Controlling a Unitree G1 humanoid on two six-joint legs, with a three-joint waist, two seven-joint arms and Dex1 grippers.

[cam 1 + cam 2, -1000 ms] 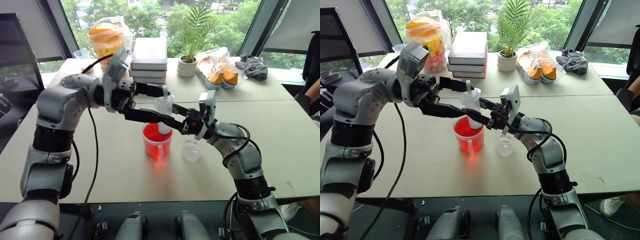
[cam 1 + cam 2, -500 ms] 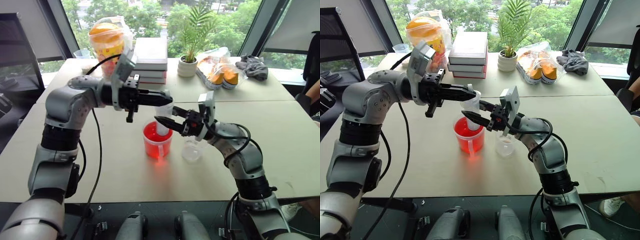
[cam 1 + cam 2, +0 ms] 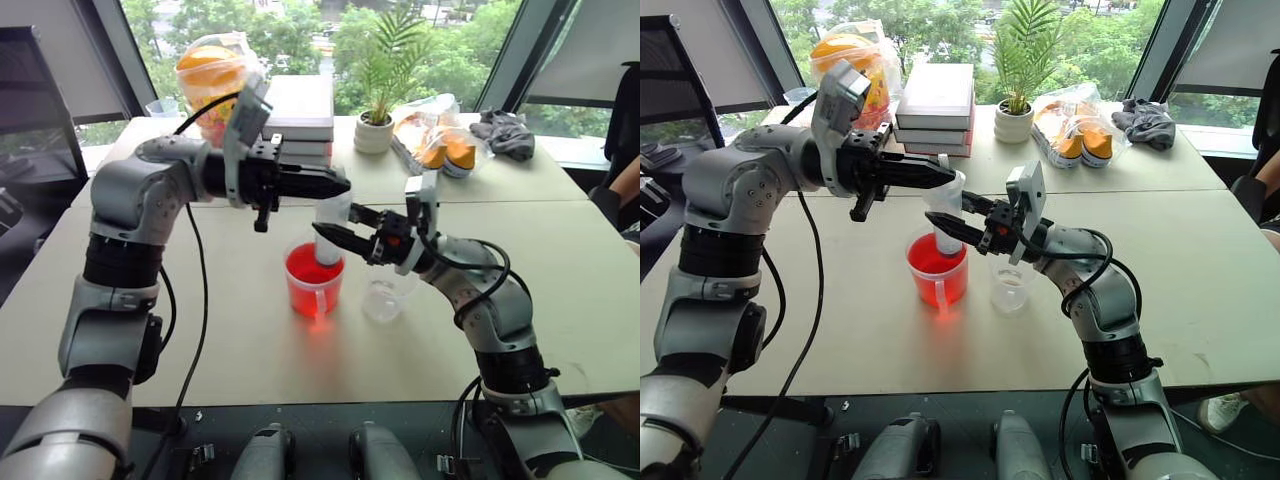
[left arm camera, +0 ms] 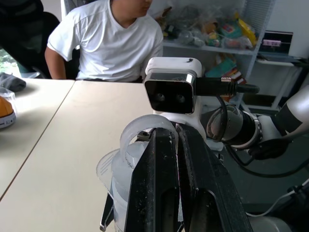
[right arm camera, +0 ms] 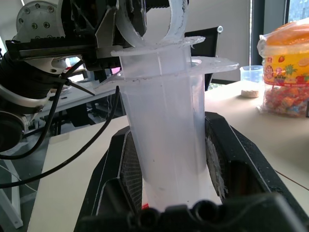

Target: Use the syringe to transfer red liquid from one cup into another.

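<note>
Above the handled cup: both grippers meet on the syringe [image 3: 947,215], which stands upright with its lower end down in the cup.
Right gripper [image 3: 940,222]: clamped around the fat barrel from the side, one finger on each side of it. My guess is it's the steadying hand, keeping the barrel vertical over the red stuff.
Left gripper [image 3: 952,176]: fingers [image 4: 164,193] pinched tight together, reaching in level at the plunger's ring end, right above the right gripper. The wrist view shows the clear ring [image 4: 145,133] sitting against the fingers. Looks hooked to pull the plunger up, but I can't swear it's through the ring.
Syringe barrel: looks clear and milky, no red visible in the part I can see, so I'd say the draw hasn't really happened yet.
Handled cup [image 3: 937,272]: directly under the syringe, holding the red liquid [image 3: 932,262], handle facing the robot. Makes sense, nozzle has to sit in the liquid to suck anything up.
Small cup [image 3: 1009,289]: just beside the handled cup, on the robot's right, looks empty. Close by so the carry-over is short, I reckon.
Behind the handled cup: stack of books [image 3: 935,98], a potted plant [image 3: 1018,60], and a candy jar [image 3: 853,68].
Writing: the jar label has print on it but I can't read any of it.
Person [image 4: 108,41]: sitting at the right-hand side of the table, white tee.
</note>
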